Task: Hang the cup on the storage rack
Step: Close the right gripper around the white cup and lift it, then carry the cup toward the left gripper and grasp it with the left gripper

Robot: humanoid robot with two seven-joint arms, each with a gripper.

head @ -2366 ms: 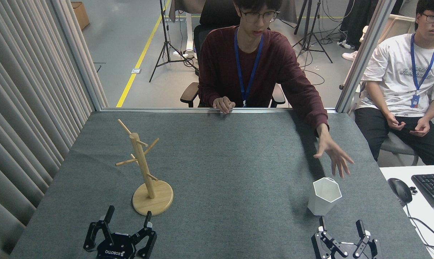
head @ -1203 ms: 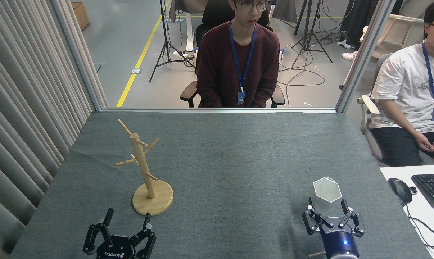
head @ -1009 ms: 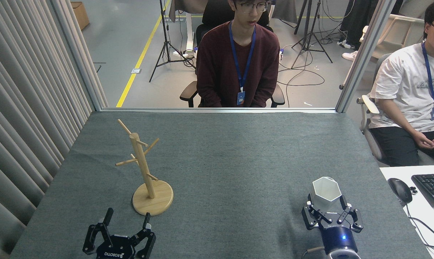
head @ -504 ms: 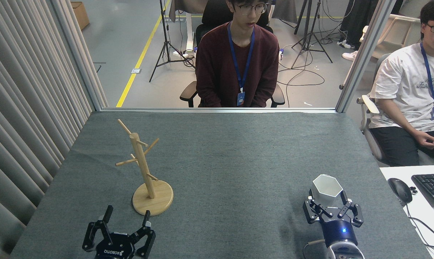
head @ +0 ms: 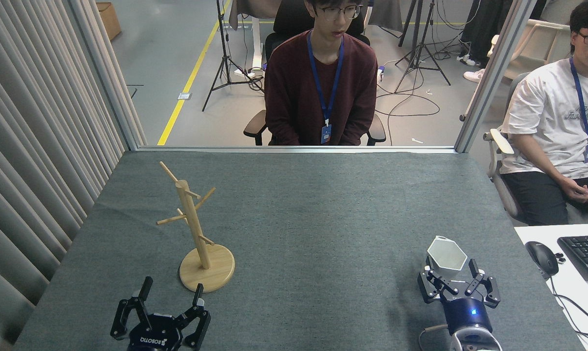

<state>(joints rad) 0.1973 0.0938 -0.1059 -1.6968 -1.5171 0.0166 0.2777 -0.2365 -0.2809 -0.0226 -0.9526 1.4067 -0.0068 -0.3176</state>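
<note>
Cup is now sitting between the right pincer's fingers, which are pinching its lower body; it has tilted and lifted slightly since a moment ago. Storage rack is standing well left of cup. Left pincer is idling spread near the rack's base. Grasp looks secured; transport next.

Matt white cup, wooden rack

Grey felt table: wooden storage rack stands left; white cup near right
</note>
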